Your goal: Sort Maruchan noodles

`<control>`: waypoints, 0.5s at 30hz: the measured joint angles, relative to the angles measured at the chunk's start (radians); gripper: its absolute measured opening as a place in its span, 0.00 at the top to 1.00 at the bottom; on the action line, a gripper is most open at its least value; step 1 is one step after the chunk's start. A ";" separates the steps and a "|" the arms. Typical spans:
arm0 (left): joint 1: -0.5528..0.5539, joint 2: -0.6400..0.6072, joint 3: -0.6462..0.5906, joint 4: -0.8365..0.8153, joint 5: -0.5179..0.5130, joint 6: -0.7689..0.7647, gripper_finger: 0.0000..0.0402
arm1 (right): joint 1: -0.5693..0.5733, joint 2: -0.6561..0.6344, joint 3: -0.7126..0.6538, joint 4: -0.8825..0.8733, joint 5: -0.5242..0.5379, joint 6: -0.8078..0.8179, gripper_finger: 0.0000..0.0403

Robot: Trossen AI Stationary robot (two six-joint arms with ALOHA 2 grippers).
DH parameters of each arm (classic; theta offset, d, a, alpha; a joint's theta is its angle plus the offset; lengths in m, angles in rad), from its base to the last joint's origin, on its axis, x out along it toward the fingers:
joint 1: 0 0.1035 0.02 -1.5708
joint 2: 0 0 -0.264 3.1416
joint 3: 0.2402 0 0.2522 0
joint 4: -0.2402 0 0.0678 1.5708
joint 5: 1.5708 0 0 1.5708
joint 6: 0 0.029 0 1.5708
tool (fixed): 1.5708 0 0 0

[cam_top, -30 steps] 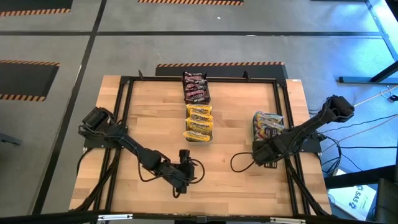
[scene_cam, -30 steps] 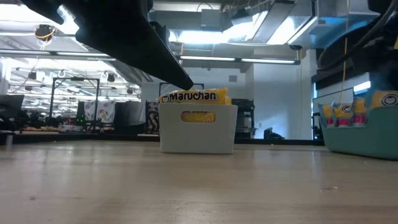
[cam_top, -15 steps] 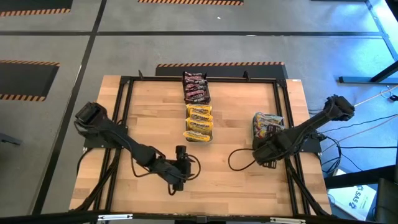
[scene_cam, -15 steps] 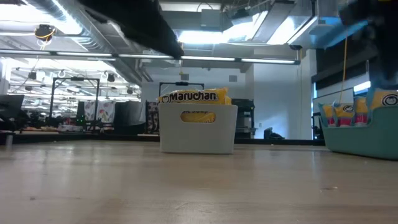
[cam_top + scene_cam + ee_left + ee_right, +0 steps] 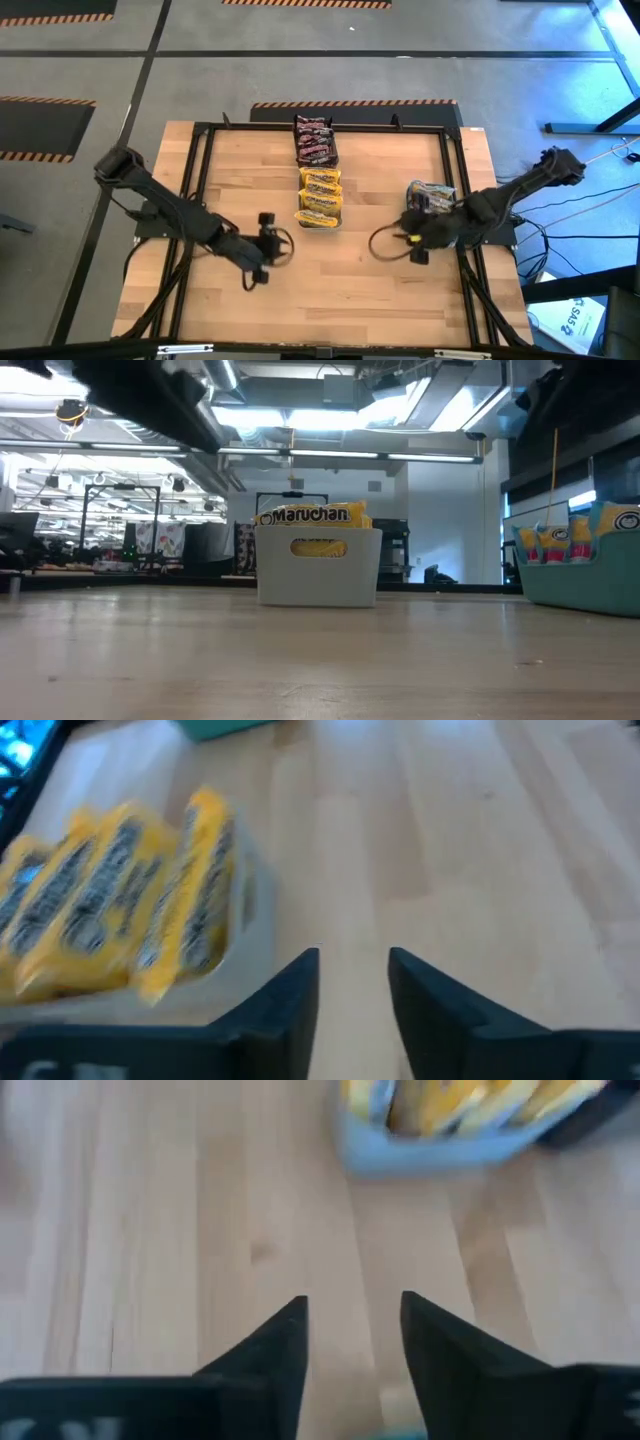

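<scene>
The Maruchan noodles sit sorted in three bins. Dark brown-red packets fill a dark grey bin at the far edge. Yellow packets stand on edge in a white bin just nearer. Orange-yellow packets stand in a teal bin on the right. My left gripper hovers open over bare wood, left of and nearer than the white bin. My right gripper hovers open just nearer than the teal bin. Both hold nothing.
A black metal frame runs around the wooden tabletop. Bare wood lies between the two grippers and toward the near edge. Cables loop beside each wrist. Beyond the table lies a workshop room.
My left gripper has pulled back from the table's near middle toward the left and slightly toward the far edge; its arm has risen in the low view. My right arm has shifted a little beside the teal bin. The packets and bins have kept still.
</scene>
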 joint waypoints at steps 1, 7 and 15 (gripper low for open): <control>0.012 -0.036 -0.040 0.015 0.001 0.000 0.73 | -0.007 -0.035 -0.032 0.046 0.008 -0.016 0.66; 0.132 -0.251 -0.263 0.250 0.137 0.062 0.88 | -0.054 -0.268 -0.254 0.401 -0.002 -0.167 0.80; 0.376 -0.466 -0.465 0.476 0.336 0.154 0.99 | -0.167 -0.510 -0.450 0.627 -0.083 -0.315 0.97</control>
